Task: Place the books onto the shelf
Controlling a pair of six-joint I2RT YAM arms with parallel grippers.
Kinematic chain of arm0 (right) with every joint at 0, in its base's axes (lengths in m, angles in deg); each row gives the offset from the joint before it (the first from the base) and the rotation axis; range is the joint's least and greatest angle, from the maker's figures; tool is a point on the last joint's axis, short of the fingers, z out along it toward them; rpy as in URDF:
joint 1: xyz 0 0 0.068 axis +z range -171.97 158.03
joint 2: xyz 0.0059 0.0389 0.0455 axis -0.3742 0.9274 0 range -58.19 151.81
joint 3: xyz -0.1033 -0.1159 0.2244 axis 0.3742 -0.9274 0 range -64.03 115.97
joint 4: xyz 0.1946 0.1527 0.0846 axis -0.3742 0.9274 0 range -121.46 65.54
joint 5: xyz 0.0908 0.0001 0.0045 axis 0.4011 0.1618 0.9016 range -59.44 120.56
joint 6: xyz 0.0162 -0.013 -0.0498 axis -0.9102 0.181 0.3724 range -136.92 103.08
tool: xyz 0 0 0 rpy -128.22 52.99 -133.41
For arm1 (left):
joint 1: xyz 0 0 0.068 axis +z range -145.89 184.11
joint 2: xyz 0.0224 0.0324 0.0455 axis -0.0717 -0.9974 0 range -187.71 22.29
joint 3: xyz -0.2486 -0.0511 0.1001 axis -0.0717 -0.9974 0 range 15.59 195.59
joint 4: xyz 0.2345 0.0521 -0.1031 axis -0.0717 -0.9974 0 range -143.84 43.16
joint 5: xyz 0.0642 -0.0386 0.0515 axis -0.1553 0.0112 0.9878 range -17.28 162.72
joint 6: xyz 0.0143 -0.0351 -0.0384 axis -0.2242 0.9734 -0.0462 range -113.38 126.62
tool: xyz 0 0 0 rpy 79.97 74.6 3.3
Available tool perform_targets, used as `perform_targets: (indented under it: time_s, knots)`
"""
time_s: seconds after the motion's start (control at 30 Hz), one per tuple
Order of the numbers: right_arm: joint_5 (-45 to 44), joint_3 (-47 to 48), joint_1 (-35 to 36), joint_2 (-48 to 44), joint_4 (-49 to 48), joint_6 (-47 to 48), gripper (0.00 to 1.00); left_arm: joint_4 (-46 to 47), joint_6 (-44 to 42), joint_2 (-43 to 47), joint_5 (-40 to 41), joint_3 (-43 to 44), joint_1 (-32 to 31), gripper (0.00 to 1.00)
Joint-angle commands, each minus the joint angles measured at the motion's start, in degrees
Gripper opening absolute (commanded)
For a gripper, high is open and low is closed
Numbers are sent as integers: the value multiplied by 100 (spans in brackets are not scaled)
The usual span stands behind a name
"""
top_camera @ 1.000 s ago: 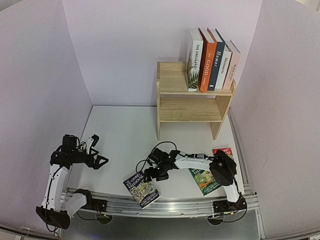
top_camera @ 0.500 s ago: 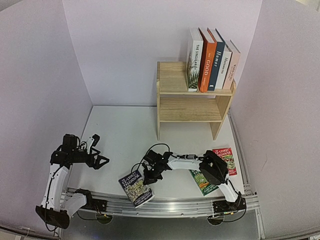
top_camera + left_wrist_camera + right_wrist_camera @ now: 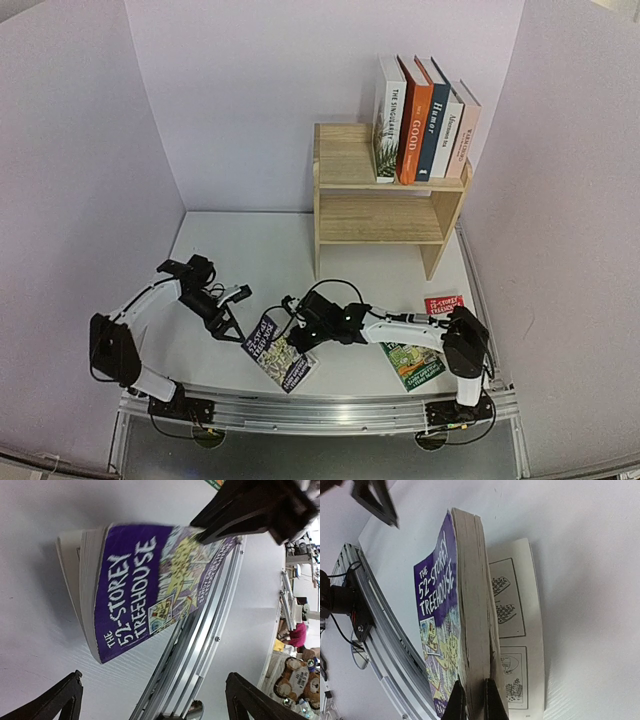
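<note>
Right wrist view shows the purple 52-Storey Treehouse paperback [image 3: 437, 630] tipped up on edge near the front rail [image 3: 330, 408] of the table [image 3: 250, 260]. The right gripper [image 3: 470, 702] is clamped tight on its page block, while what looks like a few back leaves lie flat on the tabletop. The left gripper [image 3: 235, 312] hangs just beside the book with jaws spread wide, gripping nothing; farther right the green paperback [image 3: 412, 362] and red paperback [image 3: 443, 303] lie flat before the wooden shelf [image 3: 380, 215], whose top tier carries five upright books [image 3: 425, 120].
</note>
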Motion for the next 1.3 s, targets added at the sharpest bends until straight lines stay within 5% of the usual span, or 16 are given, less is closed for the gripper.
perform_targets:
  time_s: [0.0, 0.27, 0.93, 1.27]
  knots:
    - [-703, -280, -1, -648, -1113, 489, 0, -381, -1036, -836, -500, 476, 43, 100]
    - [-1152, -845, -2, -1294, -1816, 641, 0, -353, -693, -1997, -1470, 1281, -142, 100]
    - [-1294, -1855, -299, -1621, -2424, 43, 0, 1771, 443, -1904, -350, 647, -471, 100]
    - [-1197, -1777, -556, -1414, -2425, -563, 0, 2168, 45, -1918, -52, 522, -884, 100]
